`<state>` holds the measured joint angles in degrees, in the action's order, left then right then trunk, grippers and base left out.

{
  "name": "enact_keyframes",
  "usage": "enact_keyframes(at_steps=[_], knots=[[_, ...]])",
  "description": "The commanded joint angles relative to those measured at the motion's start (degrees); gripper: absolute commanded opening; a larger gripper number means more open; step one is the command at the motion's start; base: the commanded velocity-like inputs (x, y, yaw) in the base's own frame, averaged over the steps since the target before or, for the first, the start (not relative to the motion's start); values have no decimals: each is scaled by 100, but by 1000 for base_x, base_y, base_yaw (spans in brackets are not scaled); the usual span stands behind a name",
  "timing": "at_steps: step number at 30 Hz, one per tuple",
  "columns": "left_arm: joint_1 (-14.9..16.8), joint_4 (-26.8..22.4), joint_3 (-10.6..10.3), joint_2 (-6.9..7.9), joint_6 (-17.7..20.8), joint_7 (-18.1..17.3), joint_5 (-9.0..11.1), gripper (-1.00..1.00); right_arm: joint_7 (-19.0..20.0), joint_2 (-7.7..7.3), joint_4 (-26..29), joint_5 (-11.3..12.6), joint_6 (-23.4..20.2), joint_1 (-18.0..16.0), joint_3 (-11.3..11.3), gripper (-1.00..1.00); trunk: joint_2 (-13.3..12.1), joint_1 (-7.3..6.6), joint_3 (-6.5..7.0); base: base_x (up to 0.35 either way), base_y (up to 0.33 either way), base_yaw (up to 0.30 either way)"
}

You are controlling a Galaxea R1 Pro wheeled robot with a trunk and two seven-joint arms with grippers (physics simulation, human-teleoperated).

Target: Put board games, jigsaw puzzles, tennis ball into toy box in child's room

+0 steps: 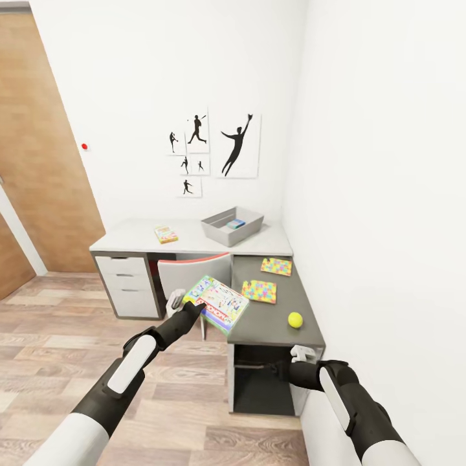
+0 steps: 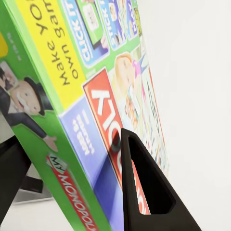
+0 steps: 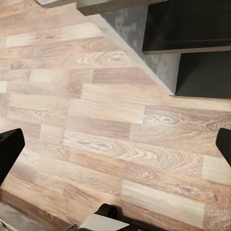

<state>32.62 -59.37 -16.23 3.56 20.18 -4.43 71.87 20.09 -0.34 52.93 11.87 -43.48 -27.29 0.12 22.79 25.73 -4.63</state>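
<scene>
My left gripper [image 1: 193,305] is shut on the edge of the Monopoly board game [image 1: 217,302], holding it tilted in the air off the dark desk's left side. In the left wrist view the box [image 2: 82,110] sits between the black fingers [image 2: 144,187]. The toy box [image 1: 220,229] stands on the pale table [image 1: 194,243] with a small blue game [image 1: 236,224] inside. A SKIP-BO game [image 1: 166,233] lies on the table's left part. Two jigsaw puzzles [image 1: 276,266] [image 1: 259,291] and the tennis ball [image 1: 295,319] lie on the lower dark desk. My right gripper [image 1: 299,355] hangs open below that desk's front edge, over the floor [image 3: 115,144].
A pale chair [image 1: 194,272] with a red edge is tucked under the table beside the dark desk [image 1: 272,327]. A white wall [image 1: 388,226] runs close along the right. A wooden door [image 1: 39,162] is at the left, with wood-plank floor [image 1: 65,323] open in front.
</scene>
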Motion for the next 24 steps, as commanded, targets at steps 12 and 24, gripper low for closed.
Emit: enact_keyframes(at_steps=[12,24], knots=[[4,-4,-11,-3,6,-6,29,-100,3,-3,6,17,-30,-5,-2,100,12,5,-13,197,27,0],[7,-5,-11,-4,5,-5,29,-100,3,-2,1,17,-29,-5,-3,100,12,5,-13,43,3,0]])
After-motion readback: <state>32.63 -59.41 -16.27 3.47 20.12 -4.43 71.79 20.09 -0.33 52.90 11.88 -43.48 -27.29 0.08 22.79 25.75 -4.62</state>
